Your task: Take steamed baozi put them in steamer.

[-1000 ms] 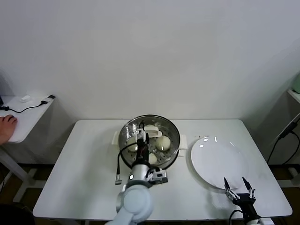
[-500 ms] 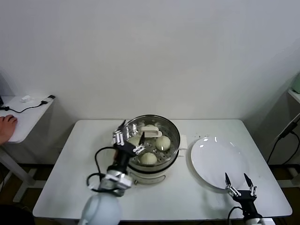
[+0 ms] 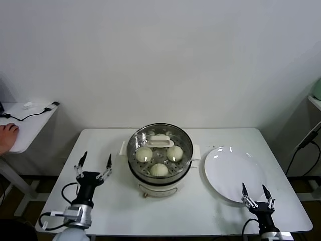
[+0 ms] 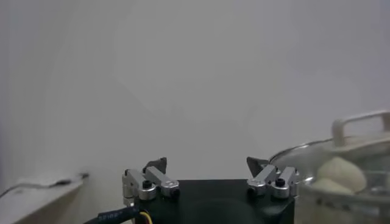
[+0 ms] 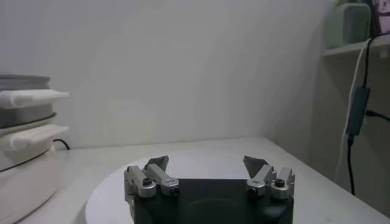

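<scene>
steamer (image 3: pixel 159 161): centre of white table (image 3: pixel 100 140), upright, shiny rim, cream base, side handles out to left and right.
baozi count: four seen on perforated tray, none on the plate.
baozi left (image 3: pixel 144 154): left part of tray, dome up.
baozi right (image 3: pixel 174 152): right part of tray, dome up, apart from the left one.
baozi near (image 3: pixel 159 169): near edge of tray, dome up, close below the left and right ones.
fourth baozi: partly visible at far side, behind the white handle piece.
white handle piece (image 3: pixel 160 141): far part of tray, long side running left to right.
plate (image 3: pixel 235 173): right of steamer, bare, just beside the base.
left gripper (image 3: pixel 93 167): left of steamer, well apart from it, over table, fingers spread wide, nothing between them.
right gripper (image 3: pixel 256 197): near right edge, at near rim of plate, fingers spread wide, nothing held.
step in hand: likely retreat after loading; judged nearly done or done.
doing it well: keep left arm low and clear of the left side handle, no sweep toward the pot; keep right arm parked off the plate rim.
orientation: buns round, no real long axis, flat side down; steamer axis vertical, mouth up, handle line left to right.
risk: nudging pot base would shift buns together.
</scene>
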Tool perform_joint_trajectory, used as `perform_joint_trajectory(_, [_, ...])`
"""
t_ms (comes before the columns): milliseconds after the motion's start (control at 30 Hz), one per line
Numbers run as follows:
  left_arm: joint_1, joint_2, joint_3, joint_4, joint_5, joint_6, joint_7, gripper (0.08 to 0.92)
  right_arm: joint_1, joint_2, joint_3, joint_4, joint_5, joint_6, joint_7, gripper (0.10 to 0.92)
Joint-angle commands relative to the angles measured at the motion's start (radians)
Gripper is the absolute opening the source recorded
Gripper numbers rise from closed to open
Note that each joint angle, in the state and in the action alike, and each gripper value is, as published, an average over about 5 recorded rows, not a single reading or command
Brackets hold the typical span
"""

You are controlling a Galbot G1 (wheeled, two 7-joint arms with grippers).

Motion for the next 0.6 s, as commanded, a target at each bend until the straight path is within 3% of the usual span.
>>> perform_joint_trajectory(33, [0.055, 0.027, -0.068, 0.311, -0.16, -0.26, -0.005, 0.823, -0.002, -0.002, -0.014, 0.006, 0.004, -0.01, 0.013, 0.823])
perform_joint_trajectory(600, [0.071, 0.007, -0.042, 0.321, -0.137, -0.301, 0.007, 0.823, -0.001, 0.005, -0.024, 0.001, -0.032, -0.025, 0.019, 0.823])
